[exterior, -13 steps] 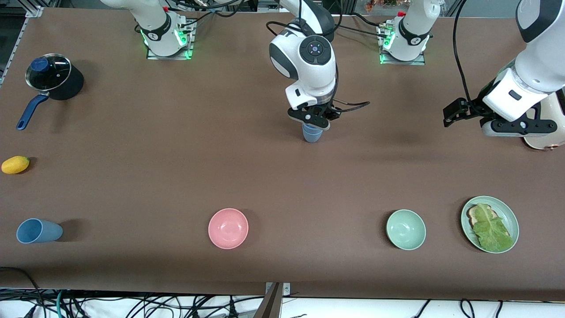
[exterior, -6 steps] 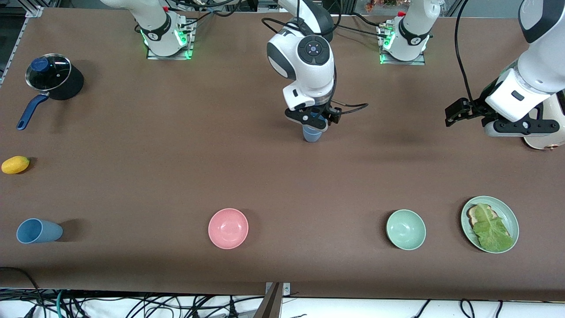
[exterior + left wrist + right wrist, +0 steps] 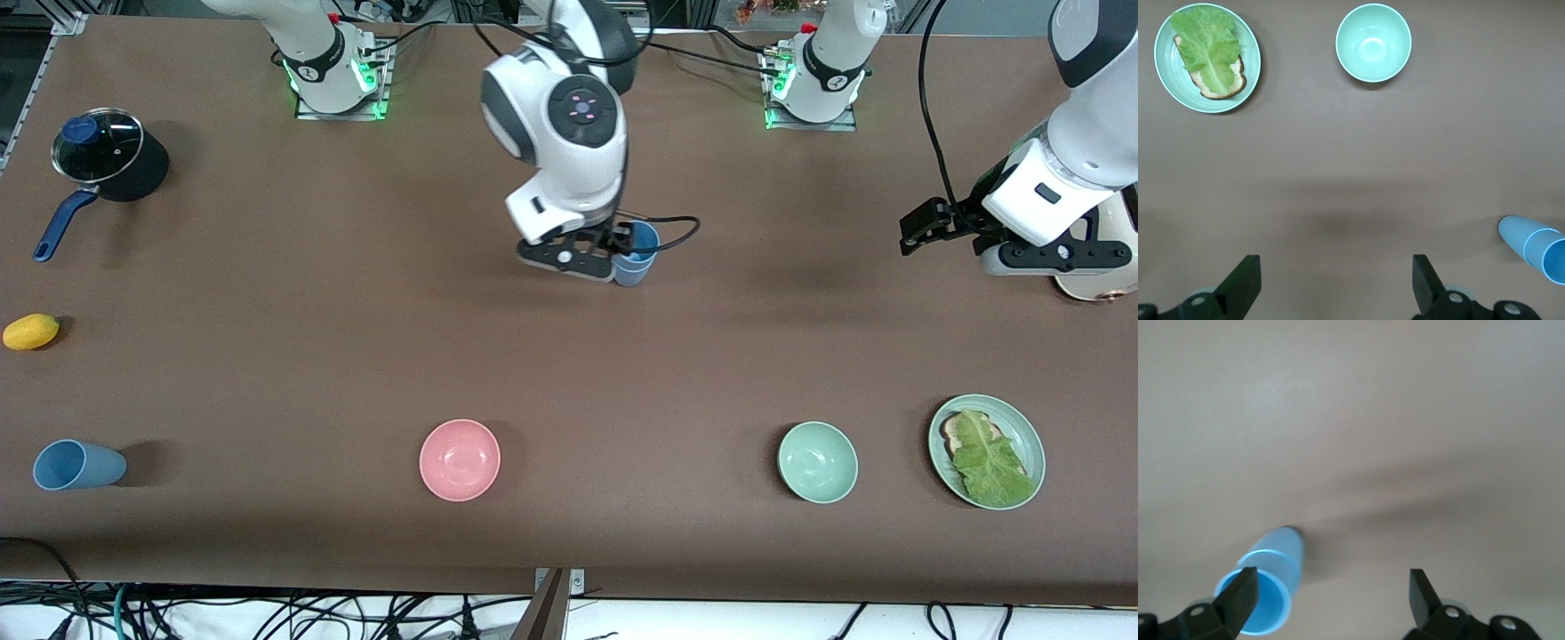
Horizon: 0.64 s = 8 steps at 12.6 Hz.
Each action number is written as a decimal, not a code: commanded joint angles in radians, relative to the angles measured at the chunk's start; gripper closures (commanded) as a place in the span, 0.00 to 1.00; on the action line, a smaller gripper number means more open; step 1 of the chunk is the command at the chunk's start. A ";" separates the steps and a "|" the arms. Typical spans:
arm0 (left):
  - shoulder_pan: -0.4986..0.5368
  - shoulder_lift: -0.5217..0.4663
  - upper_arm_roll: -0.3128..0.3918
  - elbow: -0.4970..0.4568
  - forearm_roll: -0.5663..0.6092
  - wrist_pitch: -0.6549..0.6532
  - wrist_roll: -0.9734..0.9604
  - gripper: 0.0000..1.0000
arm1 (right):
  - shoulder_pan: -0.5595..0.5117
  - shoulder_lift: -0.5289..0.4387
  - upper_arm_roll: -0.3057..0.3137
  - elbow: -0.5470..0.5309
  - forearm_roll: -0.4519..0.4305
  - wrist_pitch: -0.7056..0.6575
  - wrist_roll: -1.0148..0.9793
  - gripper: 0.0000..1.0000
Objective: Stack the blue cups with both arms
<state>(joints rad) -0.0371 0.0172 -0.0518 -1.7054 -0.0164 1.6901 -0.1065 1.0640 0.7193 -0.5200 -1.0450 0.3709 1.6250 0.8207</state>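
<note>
Two blue cups stand nested in one upright stack point(image 3: 635, 258) in the middle of the table, the bright blue cup point(image 3: 643, 238) inside the duller grey-blue one point(image 3: 630, 273). My right gripper point(image 3: 573, 260) hangs open just beside the stack, toward the right arm's end, with nothing between its fingers. In the right wrist view the stack point(image 3: 1269, 583) sits by one fingertip of the right gripper point(image 3: 1331, 587). My left gripper point(image 3: 920, 229) waits open in the air at the left arm's end. The left wrist view has the left gripper point(image 3: 1335, 270) over bare table and the stack point(image 3: 1533, 245) at the frame's edge.
A third blue cup point(image 3: 76, 465) stands upright near the front edge at the right arm's end. Along the front stand a pink bowl point(image 3: 460, 460), a pale green bowl point(image 3: 817, 462) and a plate point(image 3: 1031, 442) with bread and lettuce. A lidded pot point(image 3: 108, 156) and a yellow fruit point(image 3: 30, 331) sit at the right arm's end.
The right gripper opened, let go of the bright blue cup in the stack, and moved off toward the right arm's end. The left arm barely shifted.
</note>
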 commanded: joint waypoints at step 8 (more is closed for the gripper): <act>0.034 0.017 0.000 0.052 -0.008 -0.020 0.050 0.00 | -0.059 -0.345 -0.199 -0.371 -0.010 -0.053 -0.391 0.00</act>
<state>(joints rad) -0.0213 0.0204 -0.0506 -1.6840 -0.0164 1.6900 -0.0867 0.9773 0.4587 -0.7094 -1.3093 0.3739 1.5579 0.4574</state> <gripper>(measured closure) 0.000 0.000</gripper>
